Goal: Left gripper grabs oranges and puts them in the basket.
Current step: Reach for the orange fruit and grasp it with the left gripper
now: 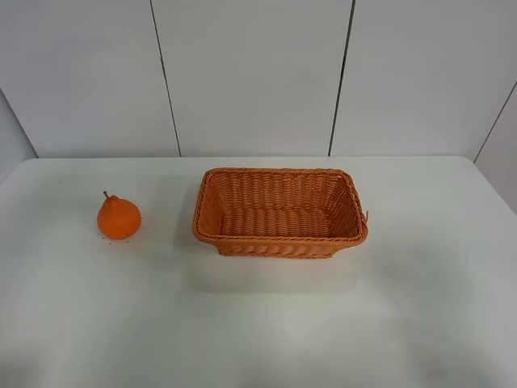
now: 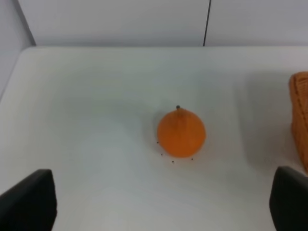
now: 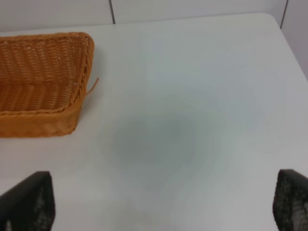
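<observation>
One orange (image 1: 119, 218) sits near the desk's left edge, well apart from the basket (image 1: 279, 241) mid-desk. Left gripper (image 2: 161, 204) faces it, fingers spread wide and empty, likely so they can straddle the fruit.

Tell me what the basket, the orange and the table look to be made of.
Basket: woven wicker or a plastic imitation, matte orange-brown; the crossed strands and braided rim show it. Orange: looks like real fruit, with dull peel, a knobbed top and a short stem, though a fake can't be ruled out. Table: smooth white top with a soft sheen, probably laminate or painted board; no grain shows.
</observation>
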You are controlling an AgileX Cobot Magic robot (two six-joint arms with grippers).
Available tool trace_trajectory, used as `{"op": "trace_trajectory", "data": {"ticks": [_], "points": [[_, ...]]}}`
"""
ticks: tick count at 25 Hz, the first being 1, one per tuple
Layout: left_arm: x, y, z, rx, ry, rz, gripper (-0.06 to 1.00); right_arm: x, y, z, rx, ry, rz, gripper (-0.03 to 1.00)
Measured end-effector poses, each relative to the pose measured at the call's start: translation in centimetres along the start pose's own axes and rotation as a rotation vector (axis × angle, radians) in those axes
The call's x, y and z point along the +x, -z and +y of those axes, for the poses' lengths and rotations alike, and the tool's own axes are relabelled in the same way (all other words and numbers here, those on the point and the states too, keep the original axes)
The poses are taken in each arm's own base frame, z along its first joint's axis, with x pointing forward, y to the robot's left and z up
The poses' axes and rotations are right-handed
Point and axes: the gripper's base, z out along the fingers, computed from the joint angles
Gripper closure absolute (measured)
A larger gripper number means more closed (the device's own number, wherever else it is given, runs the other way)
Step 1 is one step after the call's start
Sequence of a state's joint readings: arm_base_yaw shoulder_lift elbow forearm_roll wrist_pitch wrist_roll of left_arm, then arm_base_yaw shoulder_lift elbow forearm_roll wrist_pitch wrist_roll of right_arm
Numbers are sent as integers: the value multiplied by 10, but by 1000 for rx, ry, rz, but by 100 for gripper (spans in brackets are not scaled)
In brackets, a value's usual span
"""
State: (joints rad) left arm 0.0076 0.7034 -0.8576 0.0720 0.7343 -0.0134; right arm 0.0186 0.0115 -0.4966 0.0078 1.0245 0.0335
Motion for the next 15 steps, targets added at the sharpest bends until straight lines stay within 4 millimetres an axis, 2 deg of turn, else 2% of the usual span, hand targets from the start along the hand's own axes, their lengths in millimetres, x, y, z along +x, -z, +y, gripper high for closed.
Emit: {"op": "trace_trajectory", "data": {"ticks": [5,7,12,15], "points": [[-21,-65,-5,37,5,157,-4,0,0,0,0,0,0,27],[-22,-98,-7,46,-3,228,-4,0,0,0,0,0,0,27],[-13,-173,-11,58,-34,361,-4,0,0,0,0,0,0,27],[1,-217,-14,64,-47,435,-4,0,0,0,0,0,0,27]]}}
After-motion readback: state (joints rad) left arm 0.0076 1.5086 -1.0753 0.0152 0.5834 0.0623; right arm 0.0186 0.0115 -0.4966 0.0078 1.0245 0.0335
